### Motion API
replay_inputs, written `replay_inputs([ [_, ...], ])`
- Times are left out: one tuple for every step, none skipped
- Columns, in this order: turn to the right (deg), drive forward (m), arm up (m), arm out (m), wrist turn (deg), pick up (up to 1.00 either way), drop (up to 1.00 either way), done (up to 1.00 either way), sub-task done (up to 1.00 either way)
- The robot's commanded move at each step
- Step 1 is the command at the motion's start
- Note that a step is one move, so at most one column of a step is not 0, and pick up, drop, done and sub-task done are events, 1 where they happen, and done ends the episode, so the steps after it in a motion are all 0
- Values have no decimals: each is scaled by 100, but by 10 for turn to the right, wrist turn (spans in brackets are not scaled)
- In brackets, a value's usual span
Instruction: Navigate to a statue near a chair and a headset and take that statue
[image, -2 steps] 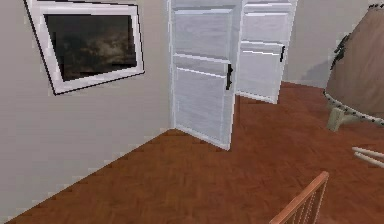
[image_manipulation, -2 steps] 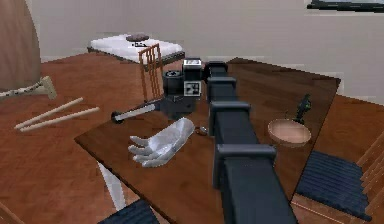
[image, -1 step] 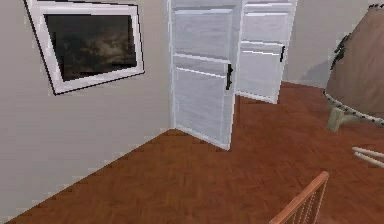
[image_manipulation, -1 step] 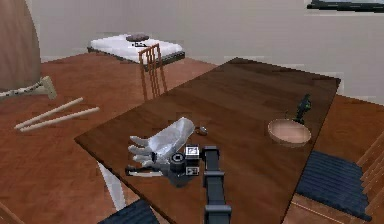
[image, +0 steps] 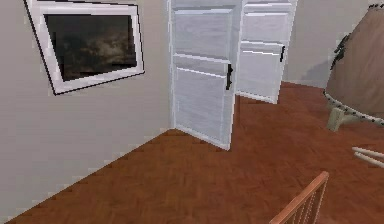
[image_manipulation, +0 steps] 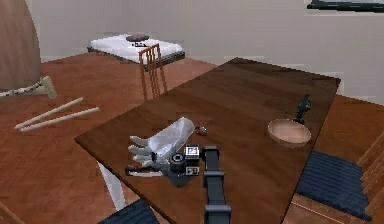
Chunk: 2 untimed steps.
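Grasping stage, I judge: the gripper (image_manipulation: 160, 166) is at a silver-grey angular lump (image_manipulation: 170, 135) on the dark wooden table (image_manipulation: 250, 90), its hold impossible to tell; next, a straight lift.

A framed picture (image: 92, 42) is hanging on the wall (image: 90, 130) near a white door (image: 205, 70). A brown bowl (image_manipulation: 288, 131) is sitting on the wooden table (image_manipulation: 230, 95).

The brown table (image_manipulation: 240, 95) bears a round bowl (image_manipulation: 288, 131), a dark figurine (image_manipulation: 303, 104) (upright) and a grey lump (image_manipulation: 165, 140).

Silvery-grey angular statue (image_manipulation: 170, 137), tilted, at near corner of dark wooden table (image_manipulation: 250, 100)
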Motion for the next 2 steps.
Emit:
replay_inputs([
  [0,0,10,0,0,0,0,0,0],
  [0,0,0,0,0,0,0,100,0],
])
